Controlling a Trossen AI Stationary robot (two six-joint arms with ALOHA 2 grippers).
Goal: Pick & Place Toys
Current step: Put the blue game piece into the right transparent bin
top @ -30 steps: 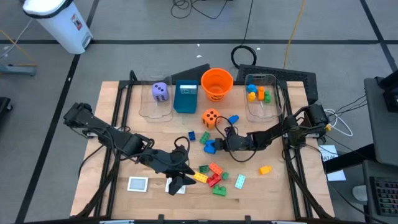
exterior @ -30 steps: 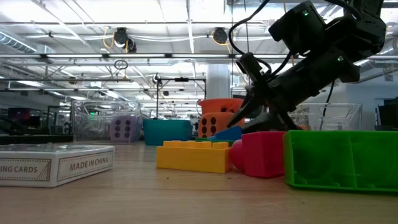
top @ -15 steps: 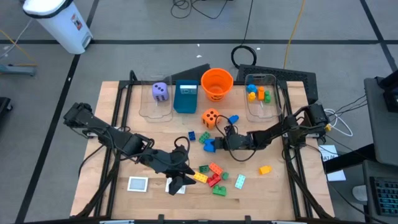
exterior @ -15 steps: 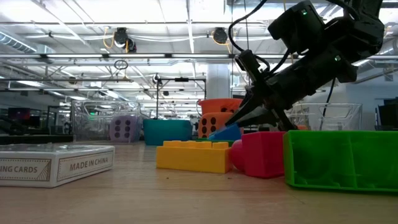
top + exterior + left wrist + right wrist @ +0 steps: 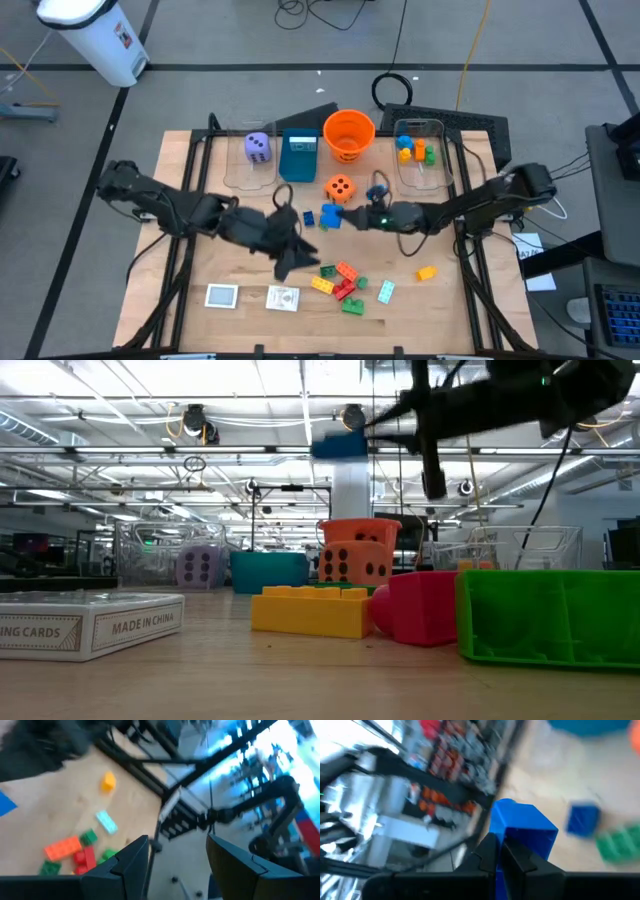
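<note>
A: From my station the left wrist view is smeared; the orange brick (image 5: 62, 848) and green bricks (image 5: 89, 837) are just blobs.

B: Same on my side. The blue brick (image 5: 522, 832) hides its lower part behind the right gripper (image 5: 499, 854), and the green brick (image 5: 548, 614) runs off the low view's edge.

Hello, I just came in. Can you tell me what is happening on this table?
Two robot arms are sorting toys. The right gripper is shut on a blue brick and holds it high above the table, near the orange die. The left gripper, empty, hangs above the brick pile. More bricks already lie in the right clear bin.
</note>
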